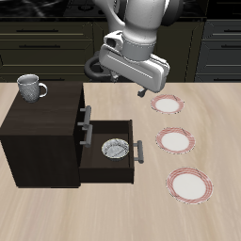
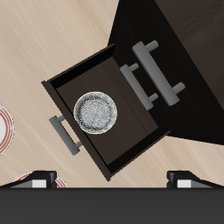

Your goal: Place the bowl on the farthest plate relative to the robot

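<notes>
The bowl [image 1: 116,149], small, pale and speckled inside, lies in the open bottom drawer [image 1: 94,160] of a dark cabinet; it also shows in the wrist view [image 2: 94,113]. Three white plates with pink-red rims lie in a row on the table: one far back [image 1: 169,104], one in the middle [image 1: 175,140], and one nearest the table's front edge [image 1: 190,185]. My gripper [image 1: 139,89] hangs high above the drawer, open and empty, its fingertips [image 2: 39,179] spread wide well above the bowl.
The dark cabinet [image 1: 38,127] stands on the table with a grey handled mug [image 1: 31,87] on top. The drawer's handle [image 1: 138,151] sticks out toward the plates. Two closed drawer handles are above it.
</notes>
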Controlling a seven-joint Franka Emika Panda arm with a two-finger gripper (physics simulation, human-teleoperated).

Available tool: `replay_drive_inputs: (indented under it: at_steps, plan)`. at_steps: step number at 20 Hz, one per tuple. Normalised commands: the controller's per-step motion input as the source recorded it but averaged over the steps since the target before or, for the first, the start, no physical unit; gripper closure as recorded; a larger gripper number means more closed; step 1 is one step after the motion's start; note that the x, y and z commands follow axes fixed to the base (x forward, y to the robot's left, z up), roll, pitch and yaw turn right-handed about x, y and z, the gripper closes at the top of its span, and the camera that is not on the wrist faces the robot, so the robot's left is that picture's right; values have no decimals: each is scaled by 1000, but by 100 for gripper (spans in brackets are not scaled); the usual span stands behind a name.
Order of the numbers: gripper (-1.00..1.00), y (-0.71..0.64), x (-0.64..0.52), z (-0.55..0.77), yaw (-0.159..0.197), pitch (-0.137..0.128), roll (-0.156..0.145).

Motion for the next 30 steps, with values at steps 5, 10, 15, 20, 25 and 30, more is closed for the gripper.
replay_drive_inputs:
  at_steps: [5, 10, 15, 20, 25, 30]
  plan:
    - [-100, -89, 43, -6, -84, -34, 6]
    - [-100, -265, 121, -62, -113, -29, -29]
    - [-100, -120, 89, -114, -54, -16, -15]
    - [-100, -101, 91, -136, -91, -10, 5]
    - [-100, -274, 113, -92, -150, -12, 3]
    - [-100, -119, 66, -86, -91, -12, -7]
